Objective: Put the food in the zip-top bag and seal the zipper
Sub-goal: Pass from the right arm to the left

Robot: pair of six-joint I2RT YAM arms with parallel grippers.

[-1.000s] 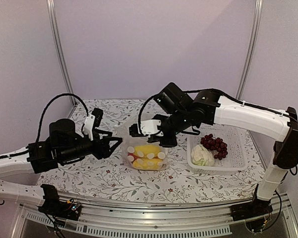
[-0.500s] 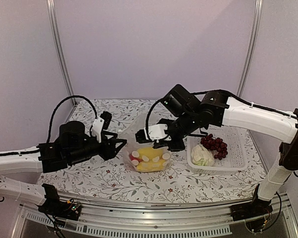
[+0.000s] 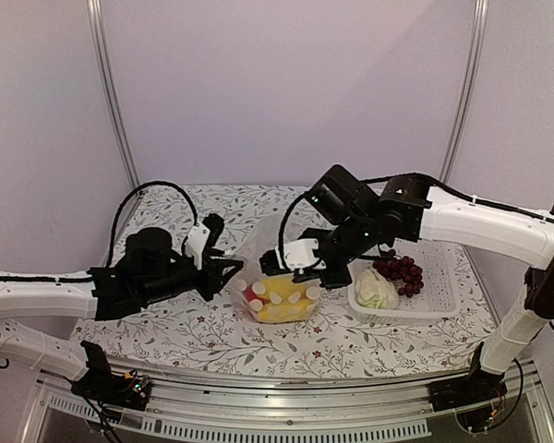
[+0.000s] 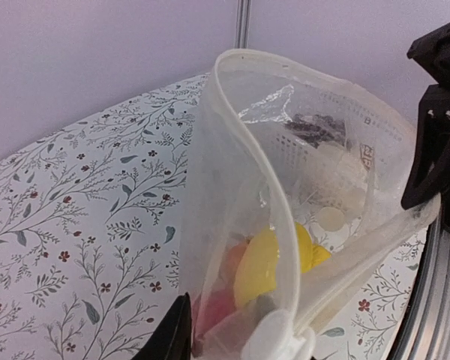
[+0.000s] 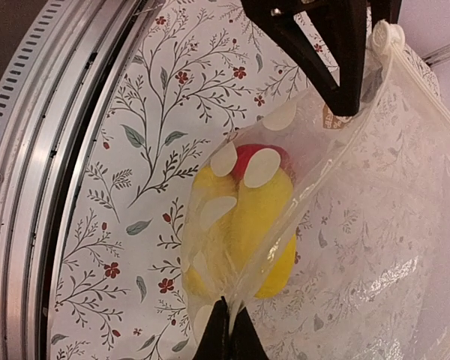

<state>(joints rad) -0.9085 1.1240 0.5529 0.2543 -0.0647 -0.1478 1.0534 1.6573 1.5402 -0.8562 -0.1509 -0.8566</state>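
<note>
The clear zip-top bag (image 3: pixel 275 300) stands on the table's middle with its mouth open and held up. Yellow pieces (image 3: pixel 279 297) and a red pepper (image 3: pixel 255 293) lie inside; they also show in the right wrist view (image 5: pixel 255 217). My left gripper (image 3: pixel 233 269) is closing on the bag's left mouth edge, beside the white zipper slider (image 5: pixel 382 34). My right gripper (image 5: pixel 229 330) is shut on the opposite mouth edge (image 3: pixel 316 275). The grape bunch (image 3: pixel 399 269) and white cauliflower (image 3: pixel 377 289) lie in the basket. No pumpkin is clearly seen.
The white slotted basket (image 3: pixel 439 277) sits right of the bag, close to my right arm. The table has a floral cloth (image 3: pixel 166 323). A metal rail (image 5: pixel 30 150) runs along the near edge. Grey walls and posts stand behind.
Both grippers have moved right and a little nearer, carrying the bag's mouth edges with them. The left arm has reached further in; the bag has shifted slightly right.
</note>
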